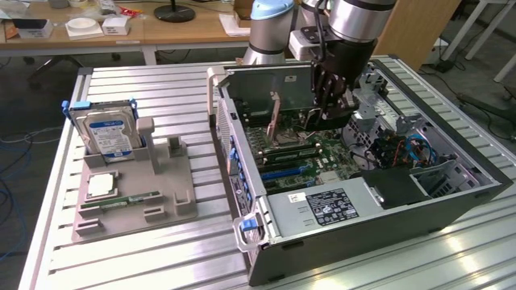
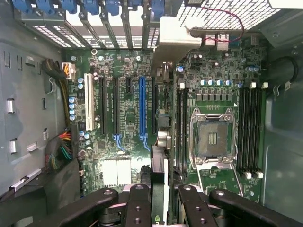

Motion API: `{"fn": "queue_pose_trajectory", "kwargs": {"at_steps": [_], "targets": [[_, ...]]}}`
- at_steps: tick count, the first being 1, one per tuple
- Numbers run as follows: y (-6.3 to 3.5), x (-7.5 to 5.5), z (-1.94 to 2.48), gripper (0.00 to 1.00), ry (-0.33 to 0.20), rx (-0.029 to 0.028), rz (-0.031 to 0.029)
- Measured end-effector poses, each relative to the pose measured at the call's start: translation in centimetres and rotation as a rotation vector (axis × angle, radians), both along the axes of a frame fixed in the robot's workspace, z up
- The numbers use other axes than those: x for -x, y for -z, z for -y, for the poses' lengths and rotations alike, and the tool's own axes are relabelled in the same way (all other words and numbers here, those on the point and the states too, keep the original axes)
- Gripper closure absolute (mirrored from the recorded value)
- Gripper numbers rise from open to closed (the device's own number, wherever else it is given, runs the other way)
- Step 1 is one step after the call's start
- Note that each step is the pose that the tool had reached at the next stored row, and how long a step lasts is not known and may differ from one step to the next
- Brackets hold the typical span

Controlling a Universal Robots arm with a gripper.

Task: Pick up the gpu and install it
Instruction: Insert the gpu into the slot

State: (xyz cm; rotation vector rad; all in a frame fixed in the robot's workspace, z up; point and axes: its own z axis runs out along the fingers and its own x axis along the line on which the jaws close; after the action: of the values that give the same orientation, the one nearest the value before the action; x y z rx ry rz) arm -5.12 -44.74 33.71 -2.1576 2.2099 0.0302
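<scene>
My gripper reaches down into the open computer case, shut on the gpu, a dark flat card that hangs under the fingers above the motherboard. In the wrist view the gpu is seen edge-on between the two black fingers, and its silvery bracket points towards the case's rear slot openings. The card's edge hovers over the black slot right beside the blue slot. I cannot tell whether it touches the slot.
On the exterior view's left, a grey stand holds a blue-labelled hard drive, a processor chip and a green memory stick. Inside the case are the processor socket, memory slots, cable bundles and a power supply.
</scene>
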Motion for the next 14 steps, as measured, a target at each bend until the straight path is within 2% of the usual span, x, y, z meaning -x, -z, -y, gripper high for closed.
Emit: {"fn": "queue_pose_trajectory", "kwargs": {"at_steps": [14], "targets": [[0.41, 0.24, 0.0, 0.74, 0.0, -0.0002, 0.0]]}}
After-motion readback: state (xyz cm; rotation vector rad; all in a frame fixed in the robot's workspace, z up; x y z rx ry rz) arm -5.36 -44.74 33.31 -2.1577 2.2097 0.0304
